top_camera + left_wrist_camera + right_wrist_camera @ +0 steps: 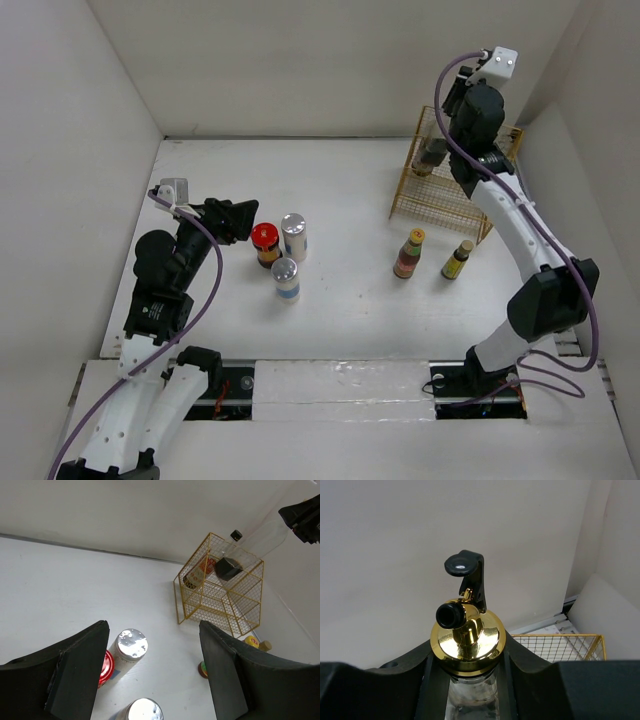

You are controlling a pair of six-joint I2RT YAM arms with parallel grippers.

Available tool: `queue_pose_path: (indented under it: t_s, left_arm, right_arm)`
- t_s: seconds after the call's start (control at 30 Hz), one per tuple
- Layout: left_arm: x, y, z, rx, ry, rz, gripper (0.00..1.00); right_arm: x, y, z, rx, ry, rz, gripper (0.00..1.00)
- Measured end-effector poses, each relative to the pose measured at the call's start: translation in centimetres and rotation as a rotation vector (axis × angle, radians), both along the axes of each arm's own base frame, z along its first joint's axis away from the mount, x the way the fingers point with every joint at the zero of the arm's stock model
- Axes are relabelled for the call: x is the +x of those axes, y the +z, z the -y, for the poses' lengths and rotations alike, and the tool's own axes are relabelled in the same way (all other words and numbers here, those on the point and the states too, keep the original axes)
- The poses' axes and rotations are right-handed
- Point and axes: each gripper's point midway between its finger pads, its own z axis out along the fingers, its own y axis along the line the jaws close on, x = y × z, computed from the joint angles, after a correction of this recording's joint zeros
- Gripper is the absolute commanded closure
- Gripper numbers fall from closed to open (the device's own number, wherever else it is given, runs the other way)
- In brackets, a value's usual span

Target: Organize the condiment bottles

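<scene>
- Sorting looks partly done: one labelled bottle (196,576) lies inside the yellow wire basket (240,616), far right.
- Right gripper (467,662) is clamped on a gold-capped clear bottle (468,636), held tilted at the basket's top.
- Left gripper (238,219) hovers empty, fingers apart, well above the red-lidded jar (265,240).
- Five stand unsorted on the table (340,195): that jar, two silver-capped shakers (293,235), a yellow-capped red bottle (409,253) and a small dark bottle (458,260).

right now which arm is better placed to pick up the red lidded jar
Left. The left end effector is open well above the red-lidded jar; the right end effector is shut on a gold-capped clear bottle at the yellow wire basket.
</scene>
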Motion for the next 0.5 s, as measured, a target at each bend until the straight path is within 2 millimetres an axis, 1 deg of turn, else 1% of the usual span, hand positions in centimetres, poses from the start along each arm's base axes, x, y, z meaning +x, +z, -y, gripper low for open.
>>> queue_pose_path:
  t_s: [0.1,0.2,0.43,0.5]
  left_arm:
    - [0.0,0.0,0.0,0.000,0.000,-0.001,0.31]
    - [0.0,-0.1,0.0,0.001,0.000,-0.003,0.31]
    - [0.0,-0.1,0.0,0.001,0.000,-0.003,0.31]
    - [0.0,-0.1,0.0,0.001,0.000,-0.003,0.31]
  right_arm:
    - [0.7,-0.8,0.0,0.002,-0.010,-0.005,1.00]
    - [1.3,-2.0,-0.2,0.008,-0.011,-0.016,1.00]
    - [2.2,-6.0,-0.4,0.006,-0.020,-0.084,1.00]
    - [2.5,-7.4,-0.5,0.008,-0.021,-0.104,1.00]
